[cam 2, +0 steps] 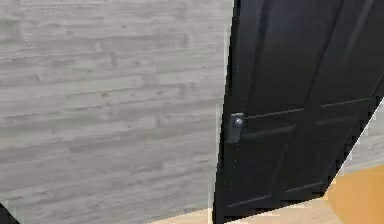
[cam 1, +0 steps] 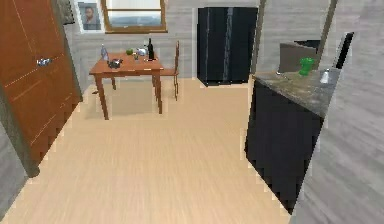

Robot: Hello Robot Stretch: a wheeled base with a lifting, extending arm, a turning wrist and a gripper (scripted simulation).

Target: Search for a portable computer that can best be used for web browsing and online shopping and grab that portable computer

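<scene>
A wooden table [cam 1: 128,74] stands at the back of the room in the forward view, with a dark bottle [cam 1: 151,48], a pale bottle [cam 1: 104,52] and a few small items [cam 1: 116,63] on it. None of them has the shape of a portable computer that I can make out. On the dark counter [cam 1: 300,92] at the forward view's right lie a green cup [cam 1: 306,66], a grey appliance [cam 1: 296,55] and a thin black upright slab [cam 1: 344,50].
A wooden chair [cam 1: 176,66] stands by the table and a black fridge [cam 1: 227,44] at the back wall. A brown door [cam 1: 35,75] is on the forward view's left. Light wood floor [cam 1: 160,160] lies ahead. The arm side view has a grey plank wall [cam 2: 110,100] and a black door [cam 2: 300,100].
</scene>
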